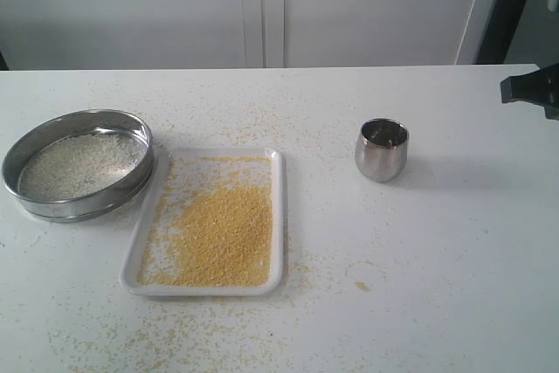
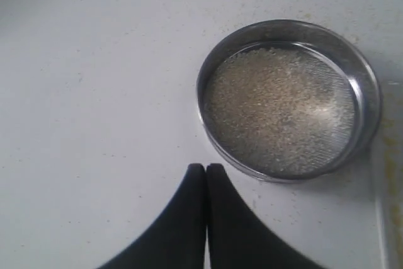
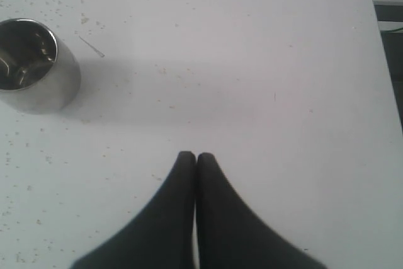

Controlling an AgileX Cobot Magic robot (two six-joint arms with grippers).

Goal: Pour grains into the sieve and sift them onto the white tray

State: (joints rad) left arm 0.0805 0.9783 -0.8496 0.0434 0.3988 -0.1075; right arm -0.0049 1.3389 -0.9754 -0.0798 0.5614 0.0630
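Observation:
The sieve [image 1: 79, 163] rests on the table at the left, holding pale rice-like grains [image 1: 80, 165]; it sits flat just left of the white tray [image 1: 278, 216]. Golden-yellow grains [image 1: 218, 233] cover much of that tray. In the left wrist view the sieve [image 2: 371, 92] lies a short way off my left gripper [image 2: 205, 167], which is shut and holds nothing. My right gripper [image 3: 194, 155] is shut too, empty, above bare table apart from the steel cup [image 3: 34, 64]. Only a dark part of the right arm [image 1: 533, 87] shows at the exterior view's right edge.
The small steel cup [image 1: 382, 148] stands upright right of the tray. Loose yellow bits [image 1: 360, 286] are scattered over the table around the tray. The table's far edge meets a white wall; its right edge [image 3: 378, 42] shows in the right wrist view.

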